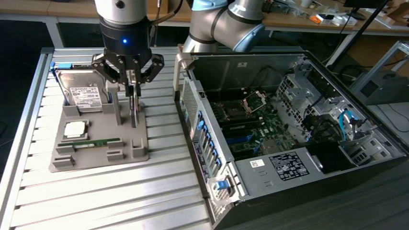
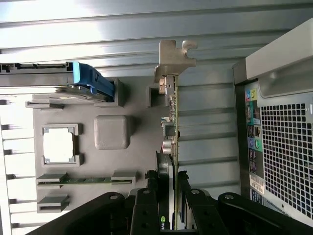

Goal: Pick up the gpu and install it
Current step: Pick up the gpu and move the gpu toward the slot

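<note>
**Station layout.** 1 grey holder [image 1: 96, 155] [image 2: 132, 161] lies on the slatted metal table [image 1: 128, 191]. All positions below are given relative to this holder.

**Gripper.** The gripper [image 1: 133, 91] [image 2: 173, 191] hangs directly above the holder, on the side nearest the computer case [image 1: 243, 67] [image 2: 283, 147]. Its 2 fingers [image 2: 183, 181] point straight down. They are clenched on the gpu [image 1: 134, 112] [image 2: 173, 117], with 1 finger against each face of the card.

**Task item.** The gpu stands upright on edge at the case-side margin of the holder. In the wrist view it appears edge-on as a thin green board. Its silver bracket [image 2: 172, 58] projects past the holder's end, over the table slats. Whether the card's lower edge rests in the holder or hangs clear of it cannot be determined.

**Other parts on the holder.**
1. A hard drive [image 1: 86, 93] [image 2: 39, 76] with a white label leans in the rack at the end of the holder farthest from the exterior camera.
2. A square processor [image 1: 75, 128] [image 2: 58, 146] sits in a recess near the holder's middle.
3. A narrow green memory stick [image 1: 89, 143] [image 2: 85, 180] stands on its long edge in the slot beside the processor, toward the near end.

**Case.** The computer case lies beside the holder with its side panel off and its motherboard exposed.
</note>
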Controlling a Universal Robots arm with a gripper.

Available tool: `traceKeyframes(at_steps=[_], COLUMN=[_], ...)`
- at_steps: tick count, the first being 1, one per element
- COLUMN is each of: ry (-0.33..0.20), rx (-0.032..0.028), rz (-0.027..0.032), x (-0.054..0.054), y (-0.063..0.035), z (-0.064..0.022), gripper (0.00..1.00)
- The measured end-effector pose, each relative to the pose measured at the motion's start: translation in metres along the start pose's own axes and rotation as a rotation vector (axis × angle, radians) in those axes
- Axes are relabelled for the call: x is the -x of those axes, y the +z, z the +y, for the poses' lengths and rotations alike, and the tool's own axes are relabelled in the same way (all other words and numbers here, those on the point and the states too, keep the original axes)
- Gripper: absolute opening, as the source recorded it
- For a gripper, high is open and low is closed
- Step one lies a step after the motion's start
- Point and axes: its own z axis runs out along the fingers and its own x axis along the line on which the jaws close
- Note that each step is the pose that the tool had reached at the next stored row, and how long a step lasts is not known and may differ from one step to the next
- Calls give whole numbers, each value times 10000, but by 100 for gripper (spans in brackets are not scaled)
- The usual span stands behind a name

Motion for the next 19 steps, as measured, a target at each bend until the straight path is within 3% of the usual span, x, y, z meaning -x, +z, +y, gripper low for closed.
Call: traceKeyframes(at_steps=[19], ry=[1], rx=[22], rz=[2], x=[5], y=[-210], z=[8], gripper=[27])
